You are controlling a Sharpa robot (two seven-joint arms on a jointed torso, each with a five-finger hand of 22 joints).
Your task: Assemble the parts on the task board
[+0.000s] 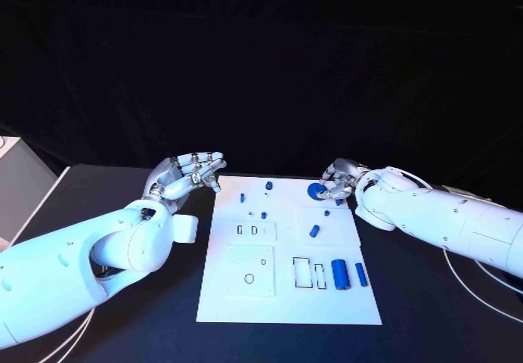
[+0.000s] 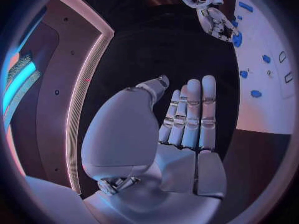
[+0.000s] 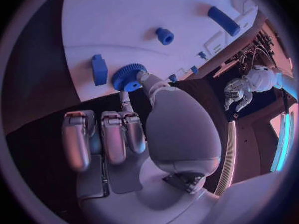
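The right hand (image 1: 340, 181) pinches a blue toothed gear (image 3: 128, 76) between thumb and a finger at the far right corner of the white task board (image 1: 286, 310), its other fingers curled below and clear of the part. The gear looks to be just at or over the board's far edge; whether it rests on the surface or hangs slightly above it cannot be told. To seat it well, I would keep the gear's face level with the board and bring it straight down over its place — a tilted gear is likely to bind or skid. A small blue block (image 3: 99, 69) lies just beside the gear and a short blue peg (image 3: 165, 36) a little further in, so the hand should stay on the outer side and not sweep across them. The left hand (image 1: 192, 172) hovers beside the board's far left corner, fingers extended together and holding nothing, well apart from the gear. Open black table lies on both sides of the board — room for the right wrist to withdraw outward. The blue cylinder (image 1: 339, 273) near the front sits well clear.
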